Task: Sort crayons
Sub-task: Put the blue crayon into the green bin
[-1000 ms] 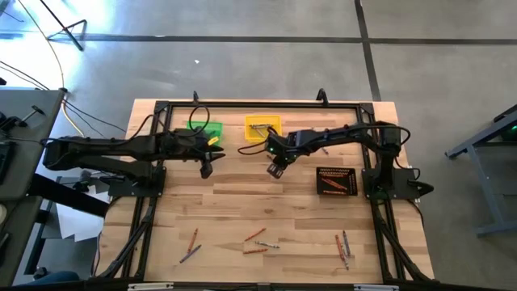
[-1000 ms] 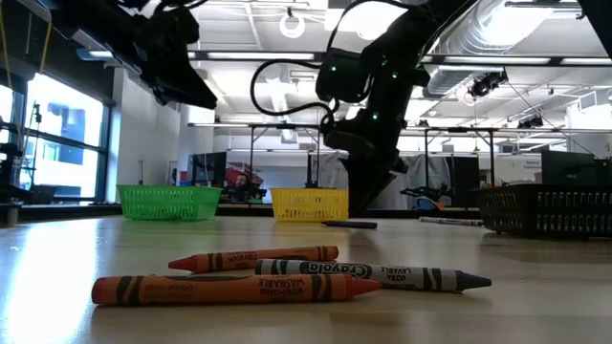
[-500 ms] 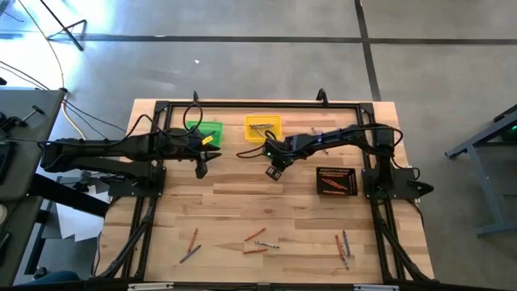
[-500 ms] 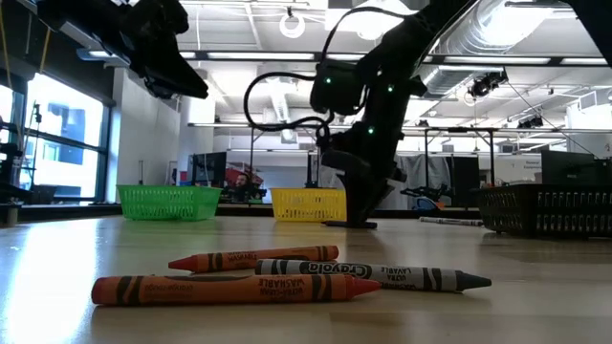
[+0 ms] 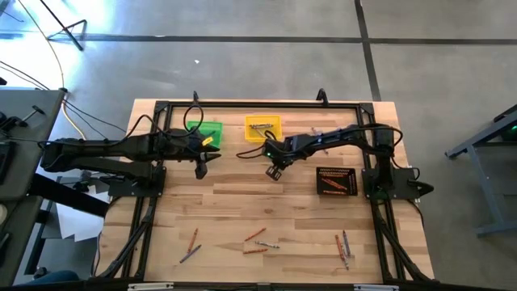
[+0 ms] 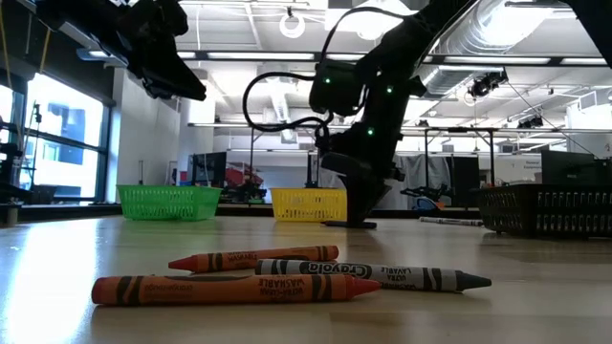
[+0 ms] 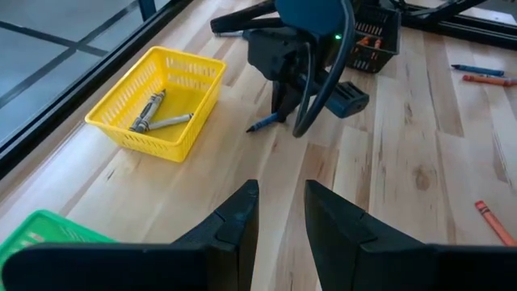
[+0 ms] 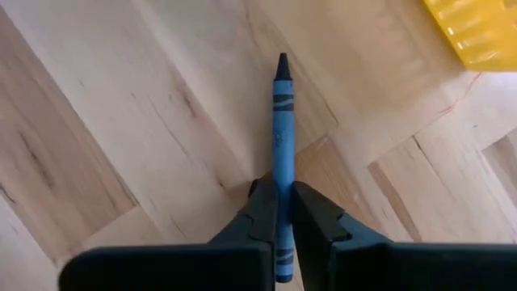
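My right gripper (image 5: pixel 275 171) is down at the table in front of the yellow bin (image 5: pixel 262 128), shut on a blue crayon (image 8: pixel 281 137), which also shows in the left wrist view (image 7: pixel 262 123). My left gripper (image 5: pixel 203 168) hangs open and empty above the table, near the green bin (image 5: pixel 207 132). Orange-red and grey crayons lie flat near the table's near edge (image 5: pixel 258 241), and some show close up in the low view (image 6: pixel 277 277). The yellow bin holds grey crayons (image 7: pixel 153 109). My right gripper pinches the blue crayon between its two fingers (image 8: pixel 260 212), on the crayon's two sides close to its flat end (image 8: pixel 281 194). The fingers come from above, pointing down. The crayon's pointed end (image 8: pixel 282 65) sticks out ahead of the fingers, low over or on the wood.
A black bin (image 5: pixel 337 181) with orange-red crayons stands at the right, by the right arm's base. More crayons lie at the near left (image 5: pixel 191 245) and near right (image 5: pixel 342 247). A black frame runs round the table's edges.
My right gripper has come down the last little way to the wood in front of the yellow bin, hardly shifting sideways.
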Controlling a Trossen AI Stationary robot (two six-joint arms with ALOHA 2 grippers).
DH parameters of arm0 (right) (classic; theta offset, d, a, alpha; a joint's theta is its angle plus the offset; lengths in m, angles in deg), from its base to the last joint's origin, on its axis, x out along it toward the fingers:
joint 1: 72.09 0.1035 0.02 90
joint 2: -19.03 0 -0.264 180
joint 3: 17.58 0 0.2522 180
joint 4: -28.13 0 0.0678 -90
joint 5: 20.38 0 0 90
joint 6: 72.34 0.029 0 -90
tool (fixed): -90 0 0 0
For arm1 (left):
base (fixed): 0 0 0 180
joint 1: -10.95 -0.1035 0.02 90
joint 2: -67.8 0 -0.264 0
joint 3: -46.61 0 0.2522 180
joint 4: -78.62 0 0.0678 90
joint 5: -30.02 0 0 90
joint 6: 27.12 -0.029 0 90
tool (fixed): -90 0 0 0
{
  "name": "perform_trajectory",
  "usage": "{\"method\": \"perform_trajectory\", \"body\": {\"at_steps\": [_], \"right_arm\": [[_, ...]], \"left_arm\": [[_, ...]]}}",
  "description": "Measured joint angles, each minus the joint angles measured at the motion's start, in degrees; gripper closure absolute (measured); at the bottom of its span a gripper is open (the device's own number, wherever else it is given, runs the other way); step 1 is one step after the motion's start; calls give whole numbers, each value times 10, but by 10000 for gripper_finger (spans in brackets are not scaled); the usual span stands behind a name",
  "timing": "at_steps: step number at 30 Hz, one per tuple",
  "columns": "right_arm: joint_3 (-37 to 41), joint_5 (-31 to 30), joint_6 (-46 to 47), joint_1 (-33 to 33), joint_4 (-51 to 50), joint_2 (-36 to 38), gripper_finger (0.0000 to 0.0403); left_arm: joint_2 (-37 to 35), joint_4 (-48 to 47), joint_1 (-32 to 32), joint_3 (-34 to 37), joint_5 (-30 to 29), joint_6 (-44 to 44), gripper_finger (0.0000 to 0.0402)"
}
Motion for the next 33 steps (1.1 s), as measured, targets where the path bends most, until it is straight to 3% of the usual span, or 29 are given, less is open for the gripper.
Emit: {"method": "perform_trajectory", "body": {"at_steps": [6,12,16,23,33], "right_arm": [[2,-6,-41,-17,1,46,398],[2,-7,-106,-39,64,118,400],[2,-7,-159,-42,164,148,401],[1,13,-234,-27,336,155,402],[1,30,-265,-11,373,155,402]], "left_arm": [[0,2,0,0,-7,9,312],[1,23,0,0,-56,20,312],[17,104,0,0,-91,9,312],[73,281,0,0,-91,-69,312],[126,353,0,0,-91,-87,312]]}}
